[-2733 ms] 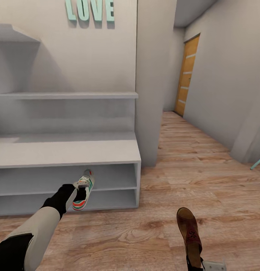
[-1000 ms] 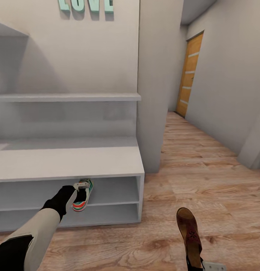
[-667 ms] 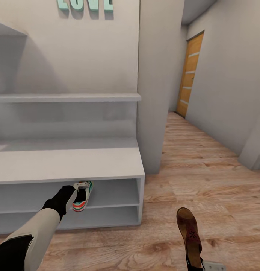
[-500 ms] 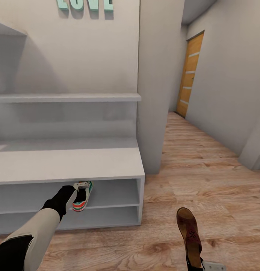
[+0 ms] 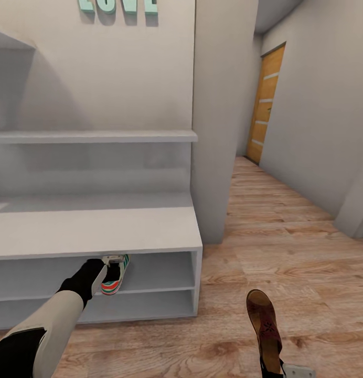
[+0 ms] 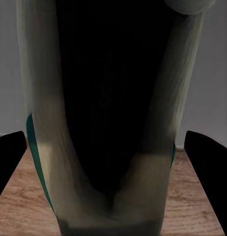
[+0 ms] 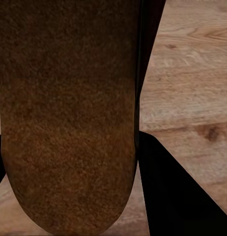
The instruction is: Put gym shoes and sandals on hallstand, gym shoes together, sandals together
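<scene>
My left gripper (image 5: 111, 266) is shut on a gym shoe (image 5: 115, 274), white with teal stripes and an orange-red patch. It holds the shoe at the mouth of the upper low shelf of the light-grey hallstand (image 5: 97, 231), the shoe's far end tucked under the bench top's edge. In the left wrist view the gym shoe (image 6: 113, 123) sits between dark fingers (image 6: 8, 157). At the bottom right, my right gripper (image 5: 276, 368) is shut on a brown sandal (image 5: 263, 317), held above the wood-plank corridor floor (image 5: 297, 262). The sandal footbed (image 7: 69, 123) shows beside a dark finger (image 7: 177, 196).
A grey wall column (image 5: 223, 121) stands right of the hallstand's end panel (image 5: 197, 281). Beyond it the corridor runs back to an orange door (image 5: 263, 105). Teal letters (image 5: 118, 5) hang on the wall above the stepped shelves (image 5: 92, 136).
Since 2.7 s ago the view has closed in on the hallstand, and the gym shoe's far end has slipped under the bench top's edge. Over the last second nothing visibly moves.
</scene>
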You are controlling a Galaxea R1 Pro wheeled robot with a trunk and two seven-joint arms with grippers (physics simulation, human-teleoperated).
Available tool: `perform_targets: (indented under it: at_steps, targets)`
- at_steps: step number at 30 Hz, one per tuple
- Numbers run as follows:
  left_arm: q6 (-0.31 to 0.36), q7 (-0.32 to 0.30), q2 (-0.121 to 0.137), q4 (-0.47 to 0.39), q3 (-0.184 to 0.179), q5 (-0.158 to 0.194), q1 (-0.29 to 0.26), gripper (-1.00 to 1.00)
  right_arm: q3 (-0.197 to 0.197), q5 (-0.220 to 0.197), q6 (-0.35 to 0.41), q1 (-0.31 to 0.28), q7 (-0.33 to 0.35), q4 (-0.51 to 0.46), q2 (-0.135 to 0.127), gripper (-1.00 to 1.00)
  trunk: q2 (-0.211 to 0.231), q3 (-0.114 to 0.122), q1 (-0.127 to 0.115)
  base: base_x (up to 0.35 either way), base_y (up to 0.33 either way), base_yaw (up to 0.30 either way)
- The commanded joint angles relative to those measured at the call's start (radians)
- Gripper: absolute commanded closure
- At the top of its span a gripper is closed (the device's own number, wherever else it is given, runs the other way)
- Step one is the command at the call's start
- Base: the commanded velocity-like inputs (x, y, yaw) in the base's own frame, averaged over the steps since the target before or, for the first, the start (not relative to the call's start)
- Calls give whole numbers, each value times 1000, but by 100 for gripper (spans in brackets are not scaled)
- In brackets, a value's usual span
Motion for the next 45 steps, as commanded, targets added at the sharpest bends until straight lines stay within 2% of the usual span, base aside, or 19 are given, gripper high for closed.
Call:
perform_targets:
  at_steps: [1,45]
  targets:
    - [5,-2,-1,-2,6,-7,0,100,2,-8,-3,0,0,0,0,100,0,-1,0,10,0,0]
    - [3,-2,-1,-2,6,-7,0,100,2,-8,-3,0,0,0,-1,100,0,-1,0,28,0,0]
